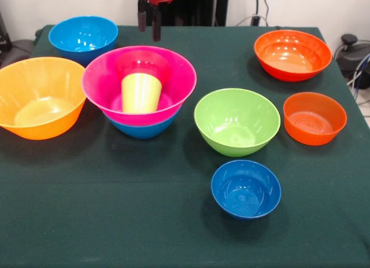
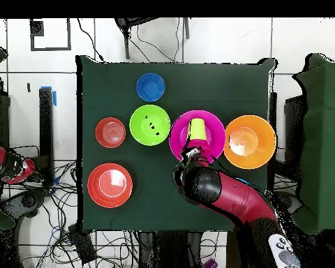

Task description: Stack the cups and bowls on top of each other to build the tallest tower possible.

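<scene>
Nearest the front camera, a small blue bowl point(image 1: 246, 188) stands upright and alone on the green table point(image 1: 115, 221), with bare cloth on its near side out to the table edge. Just behind it sits the green bowl point(image 1: 237, 121), close but not touching. To that bowl's right in the front view is a medium red-orange bowl point(image 1: 315, 118), and behind that, near the far right corner, a wider red-orange bowl point(image 1: 292, 54); the two are apart.

Left of centre stands the tower point(image 1: 139, 91): a pink bowl point(image 1: 104, 83) nested in a blue bowl point(image 1: 141, 129), of which only the lower wall shows beneath the pink rim. The lime cup point(image 1: 140, 93) lies tilted inside the pink bowl, mouth toward the far side, base toward the bowl's near wall. A large orange bowl point(image 1: 39, 96) lies at the left edge of the table, its rim just beside the pink rim; whether they touch cannot be told. Behind these, near the far left corner, is another blue bowl point(image 1: 84, 37).

The gripper point(image 1: 149, 22) hangs at the top of the front view, above the pink bowl's far rim, its two dark fingers point(image 1: 156, 26) a narrow way apart and clasping nothing. In the overhead view the red and black arm point(image 2: 233, 199) reaches from the bottom to the pink bowl's rim.

The widest bare cloth is the near left quarter of the table in the front view.
</scene>
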Motion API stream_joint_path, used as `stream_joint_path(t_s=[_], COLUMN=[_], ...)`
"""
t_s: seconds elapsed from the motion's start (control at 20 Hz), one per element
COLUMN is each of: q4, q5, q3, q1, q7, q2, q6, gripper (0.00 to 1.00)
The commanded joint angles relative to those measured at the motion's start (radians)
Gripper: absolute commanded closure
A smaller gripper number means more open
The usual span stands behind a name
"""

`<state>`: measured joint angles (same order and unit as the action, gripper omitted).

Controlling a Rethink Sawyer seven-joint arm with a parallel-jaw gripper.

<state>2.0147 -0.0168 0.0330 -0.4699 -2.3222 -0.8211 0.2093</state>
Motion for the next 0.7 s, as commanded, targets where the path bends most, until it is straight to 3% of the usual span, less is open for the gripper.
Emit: stream_joint_path(t_s=[0.05,0.45,0.7], q4=[-0.046,-0.071,-0.063], q5=[0.005,0.016,0.019], q3=[0.071,0.071,0.116], q1=[-0.004,-0.005,-0.034], q7=[-0.073,-0.068,-0.068], q2=[0.073,0.098,0.103], q6=[-0.048,-0.080,-0.122], gripper=[0.00,0.00,0.00])
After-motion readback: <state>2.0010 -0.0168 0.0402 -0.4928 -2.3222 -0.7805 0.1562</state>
